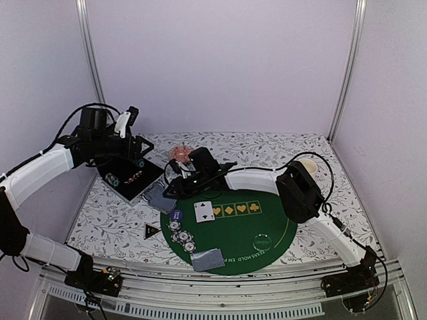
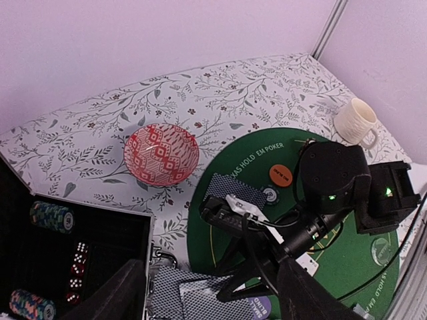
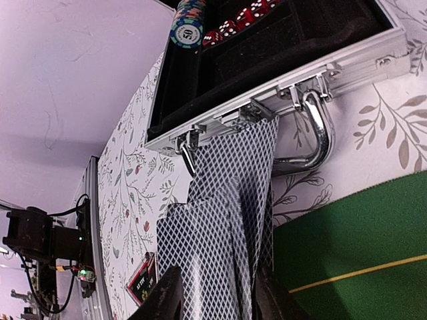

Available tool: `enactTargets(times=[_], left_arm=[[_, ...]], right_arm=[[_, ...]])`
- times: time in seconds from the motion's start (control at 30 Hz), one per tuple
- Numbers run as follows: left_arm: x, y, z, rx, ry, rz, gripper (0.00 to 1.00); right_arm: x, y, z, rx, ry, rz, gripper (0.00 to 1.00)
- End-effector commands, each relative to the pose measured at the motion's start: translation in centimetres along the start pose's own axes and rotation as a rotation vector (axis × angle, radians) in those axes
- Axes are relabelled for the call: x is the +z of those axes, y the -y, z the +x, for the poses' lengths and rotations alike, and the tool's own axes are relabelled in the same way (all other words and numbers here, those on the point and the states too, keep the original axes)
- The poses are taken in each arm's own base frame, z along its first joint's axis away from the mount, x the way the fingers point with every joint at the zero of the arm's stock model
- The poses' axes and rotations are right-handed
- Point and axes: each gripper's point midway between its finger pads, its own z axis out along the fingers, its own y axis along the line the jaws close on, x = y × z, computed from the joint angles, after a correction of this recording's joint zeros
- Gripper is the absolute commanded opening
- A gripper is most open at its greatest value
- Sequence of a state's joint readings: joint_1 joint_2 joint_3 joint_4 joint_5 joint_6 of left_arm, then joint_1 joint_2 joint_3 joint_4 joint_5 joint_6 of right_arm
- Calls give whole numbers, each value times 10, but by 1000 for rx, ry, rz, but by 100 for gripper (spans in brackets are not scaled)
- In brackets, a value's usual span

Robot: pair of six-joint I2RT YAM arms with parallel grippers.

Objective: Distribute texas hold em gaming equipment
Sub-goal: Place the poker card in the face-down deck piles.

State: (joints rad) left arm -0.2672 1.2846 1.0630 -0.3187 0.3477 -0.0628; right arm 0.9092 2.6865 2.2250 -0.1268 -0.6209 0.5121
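A loose pile of grey-blue-backed playing cards (image 1: 159,197) (image 2: 193,297) (image 3: 227,220) lies by the handle of the open black case (image 1: 130,177) (image 3: 267,60). My right gripper (image 1: 171,189) (image 3: 217,287) is low over the pile. Its fingers are apart, one on each side of the cards, so it is open. My left gripper (image 1: 141,155) (image 2: 210,267) hangs high above the case, open and empty. The case holds chip stacks (image 2: 51,215) (image 3: 188,27) and red dice (image 2: 79,257). On the green mat (image 1: 233,233) lie poker chips (image 1: 181,235), a face-up card (image 1: 204,211), face-down cards (image 1: 208,259) and an orange button (image 2: 281,175).
A pink patterned bowl (image 1: 180,155) (image 2: 161,155) stands behind the mat and a cream mug (image 1: 307,165) (image 2: 355,121) at its far right. A triangular marker (image 1: 151,231) (image 3: 143,283) lies left of the mat. The right arm stretches across the mat.
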Motion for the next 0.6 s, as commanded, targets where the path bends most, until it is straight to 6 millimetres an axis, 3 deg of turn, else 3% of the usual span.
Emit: enactTargets(times=[0.0, 0.23, 0.57], left_arm=[[-8, -1, 0, 62, -4, -4, 70], [-11, 3, 0, 196, 28, 8, 79], [3, 37, 31, 516, 19, 163, 98]], right_arm=[[-15, -22, -25, -72, 48, 20, 45], [-38, -52, -48, -164, 90, 24, 61], [-82, -82, -67, -232, 125, 3, 72]])
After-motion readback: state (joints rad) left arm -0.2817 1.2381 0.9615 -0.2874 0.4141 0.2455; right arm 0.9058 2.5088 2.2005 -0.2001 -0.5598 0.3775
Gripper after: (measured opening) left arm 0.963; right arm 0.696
